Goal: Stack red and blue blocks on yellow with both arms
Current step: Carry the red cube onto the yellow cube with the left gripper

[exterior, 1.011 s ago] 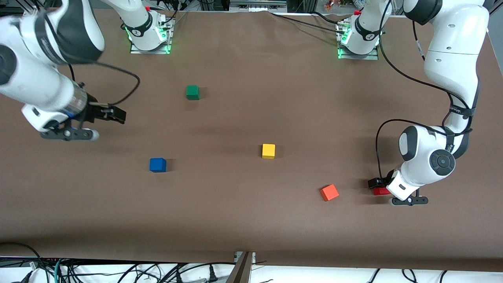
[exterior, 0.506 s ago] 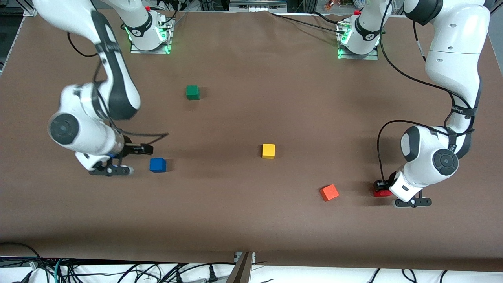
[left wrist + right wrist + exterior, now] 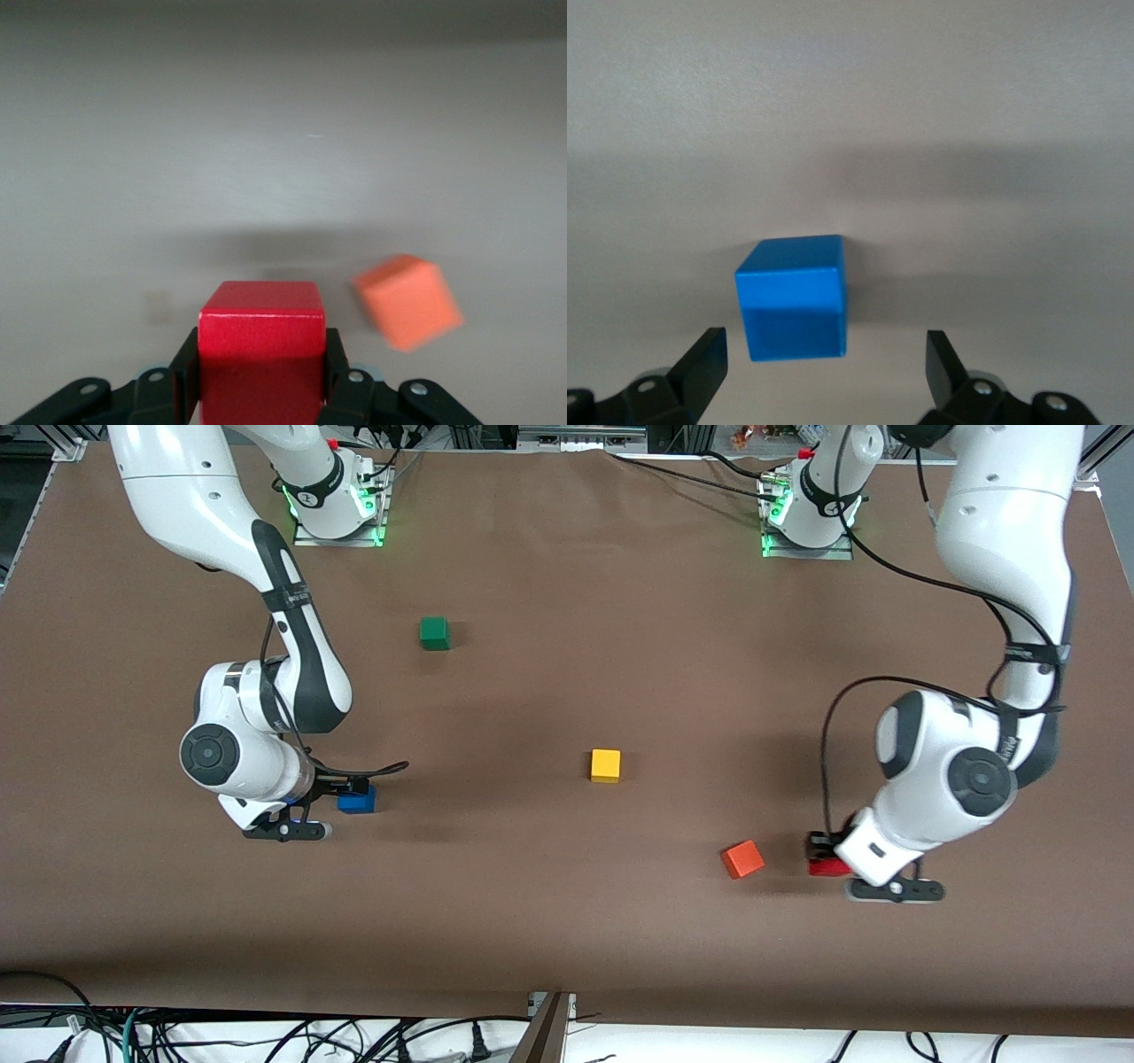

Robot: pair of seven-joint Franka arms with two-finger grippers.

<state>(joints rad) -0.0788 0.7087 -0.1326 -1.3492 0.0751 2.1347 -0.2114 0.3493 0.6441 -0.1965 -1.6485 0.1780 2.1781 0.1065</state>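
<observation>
**Red cube gripped, blue cube below spread fingers**

We see the left gripper [image 3: 822, 856] raised at the left arm's end of the desk [image 3: 567, 921], its fingers [image 3: 341, 376] pressed against two opposite sides of the red block [image 3: 261, 350]. In the front view the red block [image 3: 826, 865] shows only partly under the wrist, and it hangs clear of the desk. The orange cube [image 3: 742, 859] lies just beside it, toward the middle of the desk, turned at an angle; the left wrist view shows it [image 3: 409, 301] apart from the red block.

The right gripper [image 3: 354, 790] is coming down just above the blue block [image 3: 358, 802], toward the right arm's end of the desk. In the right wrist view its fingers [image 3: 704, 363] stand wide, with the blue block [image 3: 795, 297] on the desk below them, closer to one finger and touched by neither.

The yellow cube [image 3: 606, 765] sits alone near the middle of the desk, well apart from both grippers. The green cube [image 3: 434, 632] lies farther from the front camera than the yellow one, nearer the right arm's base.
</observation>
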